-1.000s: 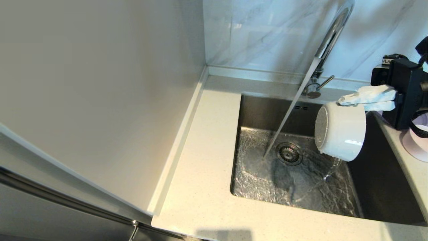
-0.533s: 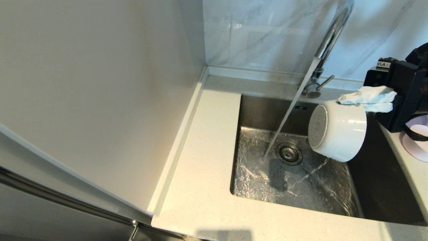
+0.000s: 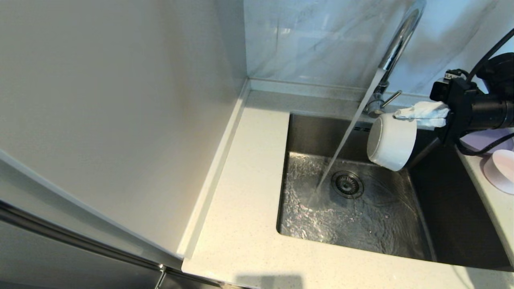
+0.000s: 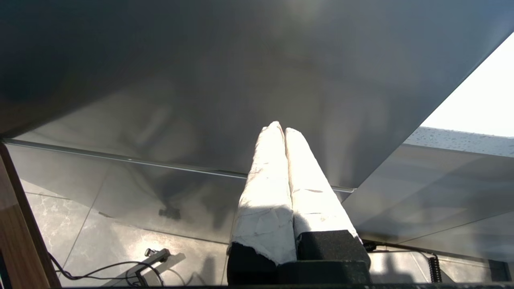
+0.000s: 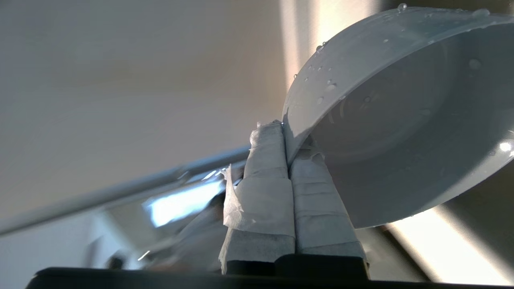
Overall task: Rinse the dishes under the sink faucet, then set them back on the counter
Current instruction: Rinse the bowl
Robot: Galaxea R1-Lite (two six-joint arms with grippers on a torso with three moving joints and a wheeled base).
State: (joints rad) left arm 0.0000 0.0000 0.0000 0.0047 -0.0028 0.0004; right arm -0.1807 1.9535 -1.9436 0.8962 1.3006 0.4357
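Note:
A white bowl point(image 3: 391, 141) hangs tipped on its side over the right rear of the steel basin point(image 3: 353, 216), just right of the running stream. My right gripper point(image 3: 405, 114) is shut on its rim, one taped finger inside and one outside, as the right wrist view shows at the gripper point(image 5: 286, 138) and the wet bowl point(image 5: 401, 120). Water runs from the chrome sink faucet point(image 3: 397, 40) to beside the drain point(image 3: 347, 184). On the counter point(image 3: 249, 192) at the right lie a pale pink bowl point(image 3: 502, 170) and a lavender plate point(image 3: 488, 140), partly hidden by my arm.
My left gripper point(image 4: 281, 130) is parked low, outside the head view, shut on nothing. A tall pale cabinet side point(image 3: 120, 120) walls off the counter's left. The faucet's lever point(image 3: 391, 99) and marbled wall tiles point(image 3: 321, 40) stand behind the basin.
My right gripper has moved the white bowl down and back toward the faucet base. The water that was pouring out of the bowl has stopped.

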